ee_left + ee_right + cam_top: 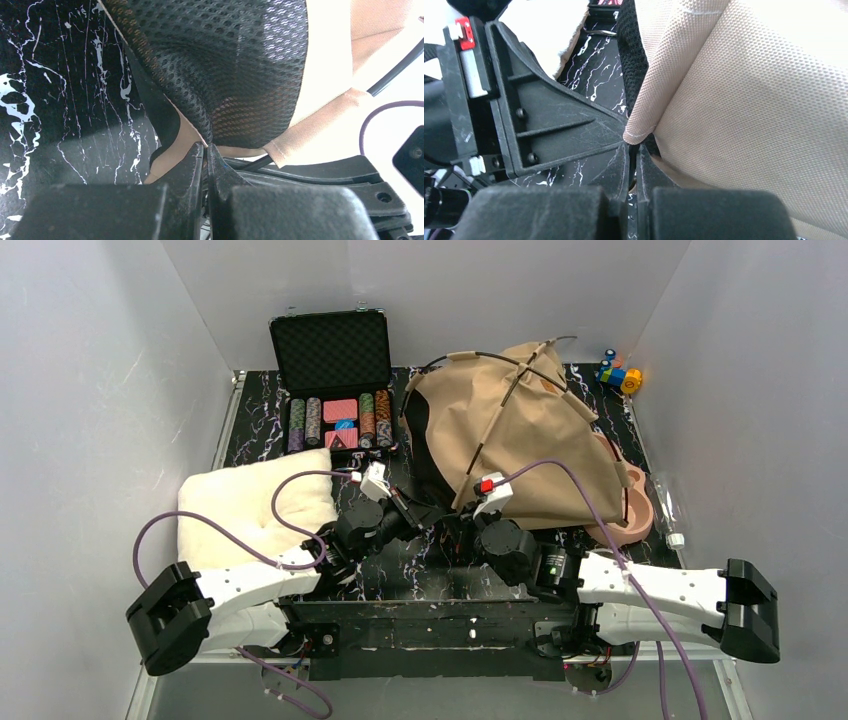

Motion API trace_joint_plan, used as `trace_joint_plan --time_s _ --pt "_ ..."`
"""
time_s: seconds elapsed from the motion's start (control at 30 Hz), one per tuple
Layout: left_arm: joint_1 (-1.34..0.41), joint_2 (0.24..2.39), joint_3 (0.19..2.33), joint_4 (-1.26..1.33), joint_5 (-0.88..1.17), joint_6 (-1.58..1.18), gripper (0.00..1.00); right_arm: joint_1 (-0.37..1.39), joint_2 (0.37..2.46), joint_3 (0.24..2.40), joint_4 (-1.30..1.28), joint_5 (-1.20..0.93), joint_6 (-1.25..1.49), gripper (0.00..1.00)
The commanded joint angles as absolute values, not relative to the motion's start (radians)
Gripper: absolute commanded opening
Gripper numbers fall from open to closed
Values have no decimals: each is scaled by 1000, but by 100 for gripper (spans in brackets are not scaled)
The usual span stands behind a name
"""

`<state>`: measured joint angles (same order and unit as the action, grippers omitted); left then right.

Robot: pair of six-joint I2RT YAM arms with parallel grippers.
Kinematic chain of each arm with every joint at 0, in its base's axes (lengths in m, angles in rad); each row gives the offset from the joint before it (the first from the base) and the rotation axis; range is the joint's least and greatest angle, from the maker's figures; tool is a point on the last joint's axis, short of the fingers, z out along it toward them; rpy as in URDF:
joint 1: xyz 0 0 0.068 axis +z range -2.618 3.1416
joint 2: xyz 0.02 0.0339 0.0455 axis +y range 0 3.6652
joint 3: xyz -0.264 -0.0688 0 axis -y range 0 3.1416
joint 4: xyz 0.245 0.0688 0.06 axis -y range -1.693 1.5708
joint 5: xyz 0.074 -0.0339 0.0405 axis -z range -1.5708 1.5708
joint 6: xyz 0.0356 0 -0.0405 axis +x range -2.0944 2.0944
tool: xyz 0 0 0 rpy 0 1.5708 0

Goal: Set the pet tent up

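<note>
While both arms reach in from the near edge, the pet tent [520,430] lies slumped toward the back right of the dark marbled tabletop [260,420]. Its tan canvas sags under thin black poles [500,405] that cross near the top. The left pincer [205,149] is pressed together on the tent's near edge, where black mesh meets tan cloth. Just beside it, the right pincer [633,150] is pressed together on a folded tan hem. A fluffy cream cushion [250,505] lies at the left, an open case of poker chips [335,380] stands behind it, and a pink bowl [638,510] touches the tent's right side. The step in hand looks like gripping the tent's lower edge with both arms, early in the setup. The next move likely calls for drawing the two held points apart or upward together, so the poles spread the canvas without the cloth slipping free.
</note>
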<state>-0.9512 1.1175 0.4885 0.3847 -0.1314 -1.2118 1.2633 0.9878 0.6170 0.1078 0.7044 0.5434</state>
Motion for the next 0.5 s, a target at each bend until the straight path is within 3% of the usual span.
trace_joint_plan --time_s 0.0,0.27,0.47 --pt "-951 1045 565 368 -142 -1186 0 1274 994 563 281 760 383 1" --pt "-944 1023 571 307 -133 -1180 0 1293 935 465 473 835 261 1" --pt "-945 1071 515 388 -76 -1273 0 1300 967 433 771 868 77 1"
